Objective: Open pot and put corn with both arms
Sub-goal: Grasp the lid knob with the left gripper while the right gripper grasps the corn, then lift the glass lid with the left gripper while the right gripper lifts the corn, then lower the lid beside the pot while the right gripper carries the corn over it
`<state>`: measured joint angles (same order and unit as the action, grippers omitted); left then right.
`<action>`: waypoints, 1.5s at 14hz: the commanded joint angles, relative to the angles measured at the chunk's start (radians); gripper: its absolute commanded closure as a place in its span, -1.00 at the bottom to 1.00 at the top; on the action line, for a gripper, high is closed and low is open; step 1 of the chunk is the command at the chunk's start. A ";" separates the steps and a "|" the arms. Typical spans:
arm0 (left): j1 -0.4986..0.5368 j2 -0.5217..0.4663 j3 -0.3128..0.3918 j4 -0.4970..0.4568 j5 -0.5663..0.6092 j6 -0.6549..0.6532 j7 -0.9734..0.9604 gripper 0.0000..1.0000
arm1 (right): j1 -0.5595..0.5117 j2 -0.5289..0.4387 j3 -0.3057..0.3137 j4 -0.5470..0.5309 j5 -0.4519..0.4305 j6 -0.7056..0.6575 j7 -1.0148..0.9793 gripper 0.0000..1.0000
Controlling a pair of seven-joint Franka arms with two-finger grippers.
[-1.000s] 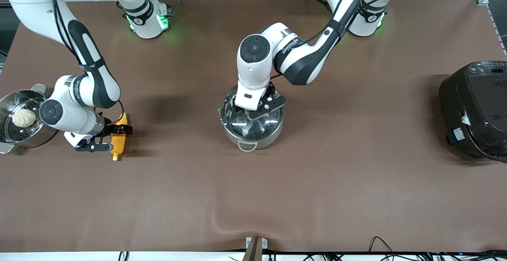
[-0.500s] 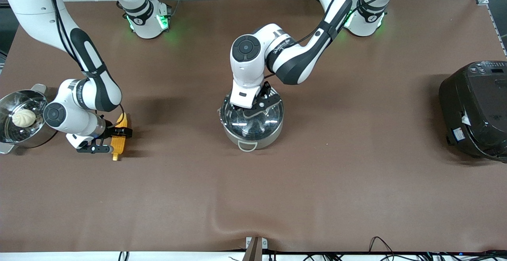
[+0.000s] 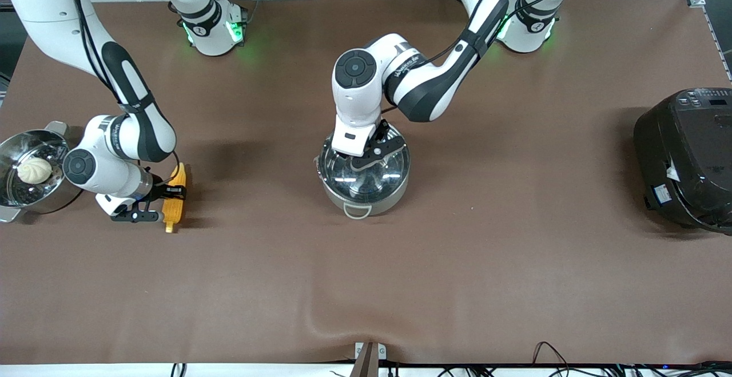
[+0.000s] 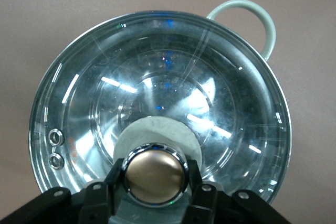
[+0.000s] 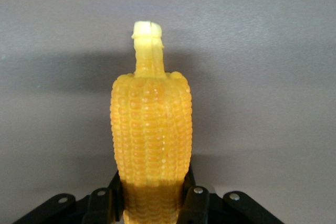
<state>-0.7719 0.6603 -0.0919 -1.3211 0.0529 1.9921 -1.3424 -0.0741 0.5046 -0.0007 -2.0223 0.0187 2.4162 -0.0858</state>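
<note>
Yellow corn (image 3: 175,197) sits pinched in your right gripper (image 3: 153,204); your left gripper (image 3: 374,151) clasps the pot (image 3: 363,178) lid's knob (image 4: 155,173).

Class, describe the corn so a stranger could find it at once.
Start at the steel pot with the bun at the right arm's end of the table. Beside it, toward the lidded pot, lies the corn, in the right gripper. It alone is yellow, with a stub end.

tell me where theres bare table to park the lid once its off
Widest bare stretch: between the pot and the rice cooker, plus the whole strip nearer the camera. Crowded toward the right arm's end, where the corn, right gripper and bun pot cluster.
</note>
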 commanded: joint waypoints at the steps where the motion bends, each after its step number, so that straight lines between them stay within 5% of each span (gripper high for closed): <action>1: 0.002 -0.036 0.008 0.016 0.030 -0.018 -0.029 1.00 | 0.026 -0.060 0.010 0.045 -0.014 -0.145 0.000 1.00; 7: 0.117 -0.244 0.029 -0.022 0.025 -0.145 0.043 1.00 | 0.149 -0.078 0.013 0.316 0.003 -0.573 0.018 1.00; 10: 0.222 -0.355 0.026 -0.153 0.021 -0.151 0.234 1.00 | 0.198 -0.081 0.034 0.411 0.004 -0.678 0.023 1.00; 16: 0.475 -0.479 0.024 -0.433 0.021 -0.131 0.668 1.00 | 0.462 -0.064 0.065 0.548 0.001 -0.720 0.381 1.00; 21: 0.635 -0.510 0.024 -0.726 0.021 0.170 0.857 1.00 | 0.629 0.046 0.065 0.706 0.001 -0.712 0.469 1.00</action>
<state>-0.1726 0.2128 -0.0513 -1.9250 0.0636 2.0725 -0.5318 0.5337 0.4694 0.0740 -1.4392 0.0229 1.7235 0.3801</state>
